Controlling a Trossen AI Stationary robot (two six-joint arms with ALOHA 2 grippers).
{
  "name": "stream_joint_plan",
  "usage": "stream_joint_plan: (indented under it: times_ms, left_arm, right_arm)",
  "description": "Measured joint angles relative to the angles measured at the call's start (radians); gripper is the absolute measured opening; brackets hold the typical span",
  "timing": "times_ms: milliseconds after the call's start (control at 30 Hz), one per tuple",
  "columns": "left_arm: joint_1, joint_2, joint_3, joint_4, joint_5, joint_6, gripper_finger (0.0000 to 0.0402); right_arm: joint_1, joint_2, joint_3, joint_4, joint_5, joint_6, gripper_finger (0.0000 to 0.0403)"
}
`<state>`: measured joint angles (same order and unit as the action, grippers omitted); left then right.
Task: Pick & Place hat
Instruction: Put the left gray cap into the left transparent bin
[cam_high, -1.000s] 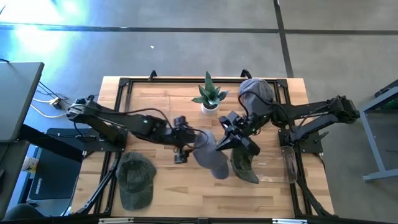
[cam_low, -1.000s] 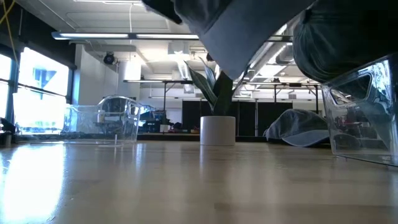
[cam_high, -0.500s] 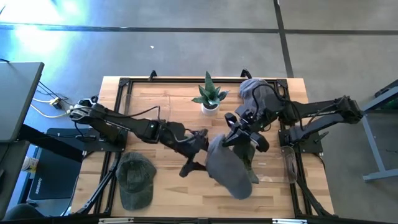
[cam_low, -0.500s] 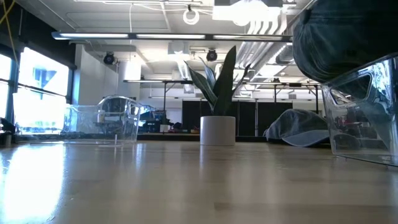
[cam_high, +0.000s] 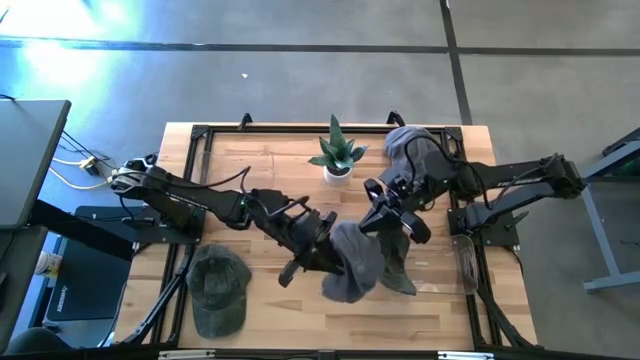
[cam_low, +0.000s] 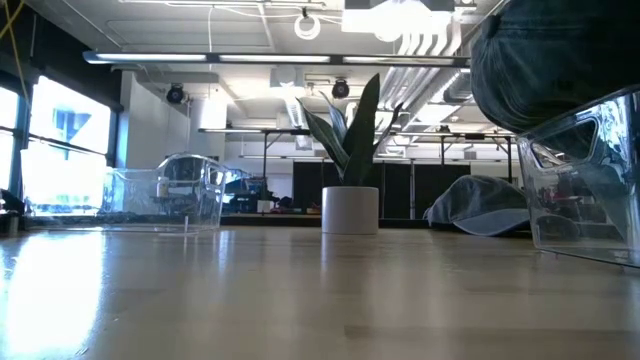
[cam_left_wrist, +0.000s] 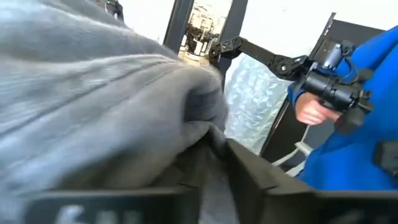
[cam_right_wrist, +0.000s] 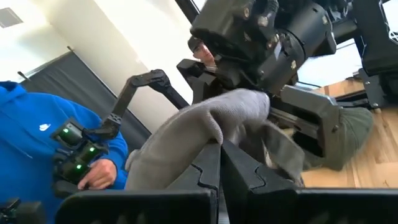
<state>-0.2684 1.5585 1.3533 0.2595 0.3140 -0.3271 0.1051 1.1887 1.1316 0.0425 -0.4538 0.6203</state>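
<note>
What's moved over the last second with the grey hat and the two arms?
The left tool carried on toward the table's front middle, and the grey hat, gripped by both tools, bunched higher between them. The right tool drew back slightly. The green cap, plant and rear grey cap stayed put.

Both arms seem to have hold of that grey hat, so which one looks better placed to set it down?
Probably the left gripper: it sits closest over the grey hat, whereas the right gripper pinches only its edge.
</note>
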Motion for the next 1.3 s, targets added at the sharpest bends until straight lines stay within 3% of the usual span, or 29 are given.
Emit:
stream_joint_plan:
  times_ms: [67, 233, 467, 867, 1000, 1300]
  left_arm:
    - [0.0, 0.0, 0.0, -0.001, 0.019, -0.024, 0.0012]
    - [0.0, -0.002, 0.0, -0.065, 0.014, -0.074, 0.0007]
    - [-0.007, -0.078, 0.0, -0.237, -0.077, -0.074, 0.0001]
    - [-0.007, -0.235, 0.0, -0.265, -0.178, -0.063, 0.0]
    - [-0.007, -0.273, 0.011, -0.26, -0.201, -0.07, 0.0]
    - [-0.007, -0.281, 0.108, -0.262, -0.205, -0.071, 0.0]
  right_arm:
    - [0.0, 0.0, 0.0, 0.0, 0.0, -0.012, 0.0]
    - [0.0, -0.002, 0.0, -0.001, 0.0, -0.028, 0.0]
    - [0.0, -0.024, 0.0, -0.007, -0.011, -0.036, 0.0]
    - [0.015, -0.041, 0.0, -0.031, -0.018, -0.037, 0.0009]
    - [0.015, -0.041, 0.0, -0.047, -0.009, -0.05, 0.0052]
    - [-0.019, -0.051, 0.0, -0.167, 0.073, -0.225, 0.0223]
